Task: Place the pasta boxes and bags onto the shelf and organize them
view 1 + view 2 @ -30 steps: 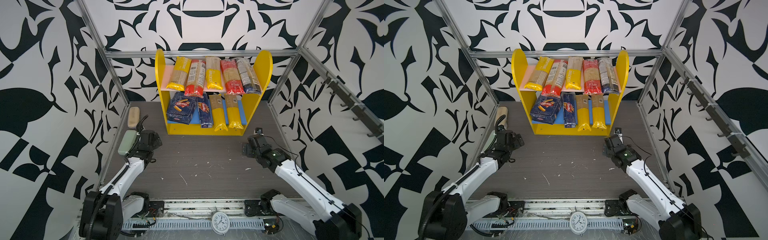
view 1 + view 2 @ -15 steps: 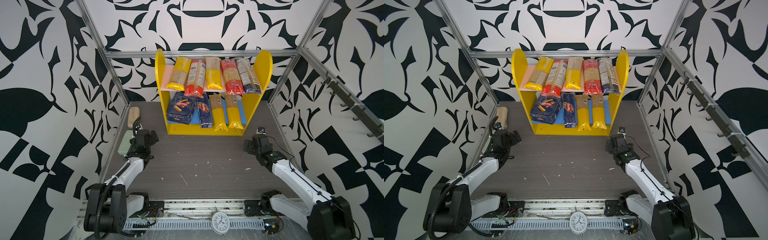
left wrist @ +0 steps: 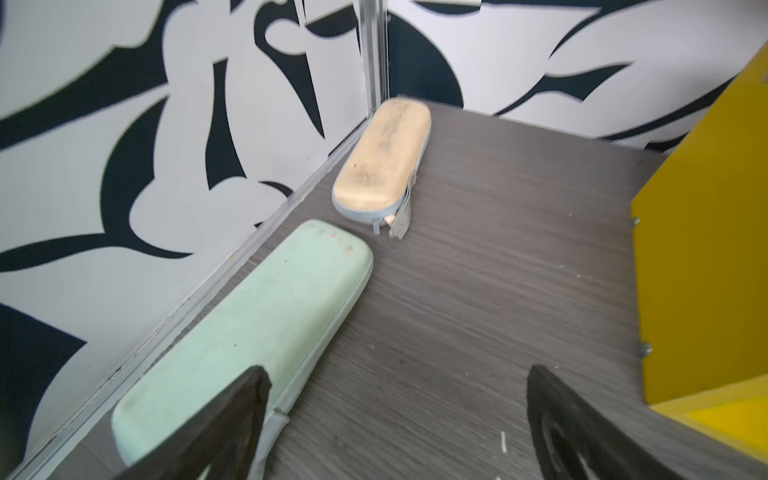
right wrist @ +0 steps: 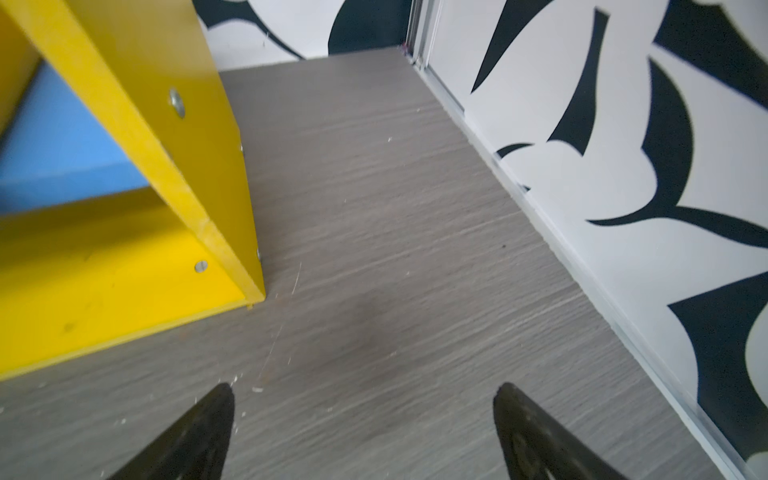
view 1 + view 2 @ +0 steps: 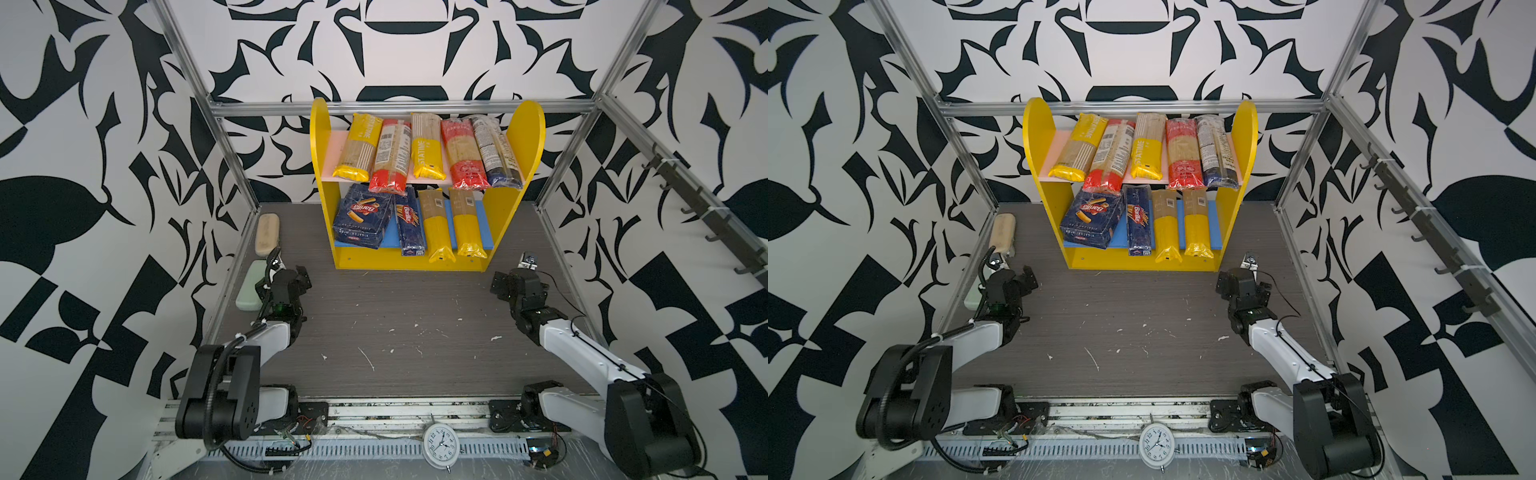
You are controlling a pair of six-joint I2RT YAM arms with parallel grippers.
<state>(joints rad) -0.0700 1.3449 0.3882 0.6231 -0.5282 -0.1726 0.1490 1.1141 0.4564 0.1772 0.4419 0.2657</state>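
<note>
The yellow shelf (image 5: 515, 137) (image 5: 1244, 137) stands at the back in both top views. Several bags lie side by side on its pink upper board (image 5: 332, 156). On the blue lower board (image 5: 484, 224) are the wide pasta box (image 5: 363, 216), the narrow pasta box (image 5: 409, 222) and two yellow-ended bags (image 5: 434, 228). My left gripper (image 5: 291, 276) (image 3: 397, 370) is open and empty, low over the table beside a green case. My right gripper (image 5: 505, 282) (image 4: 363, 386) is open and empty, near the shelf's front right corner (image 4: 253, 291).
A beige case (image 5: 267, 234) (image 3: 382, 162) and a green case (image 5: 251, 286) (image 3: 266, 316) lie along the left wall. A rail of hooks (image 5: 706, 216) lines the right wall. A white clock (image 5: 440, 444) sits on the front rail.
Both arms have changed their pose. The grippers shifted only slightly and stayed open and empty. Nothing on the shelf moved.
</note>
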